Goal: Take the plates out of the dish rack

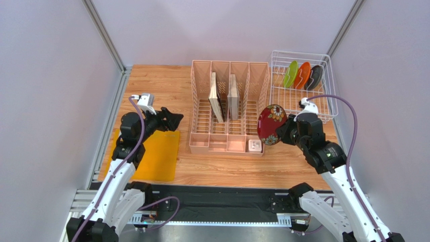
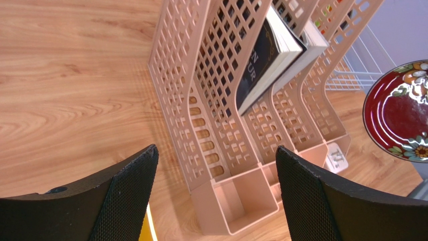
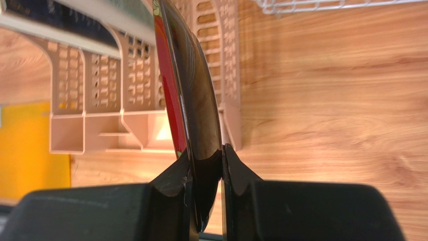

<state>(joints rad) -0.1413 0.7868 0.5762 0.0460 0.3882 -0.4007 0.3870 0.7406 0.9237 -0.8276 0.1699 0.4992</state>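
Note:
The white wire dish rack (image 1: 328, 108) stands at the back right and holds the lime green plate (image 1: 289, 74), the orange plate (image 1: 303, 75) and the dark grey-teal plate (image 1: 315, 77) upright. My right gripper (image 1: 283, 132) is shut on the rim of the dark red floral plate (image 1: 271, 124) and holds it on edge in the air, near the rack's front left corner and at the right edge of the pink organizer; in the right wrist view the plate (image 3: 188, 90) stands edge-on between the fingers (image 3: 173, 183). The plate also shows in the left wrist view (image 2: 399, 113). My left gripper (image 1: 174, 121) is open and empty above the table's left side.
A pink slotted organizer (image 1: 199, 85) with two books (image 1: 216, 98) stands mid-table, with a small white block (image 1: 254, 146) in its front tray. A flat yellow mat (image 1: 160, 156) lies at the front left under my left arm.

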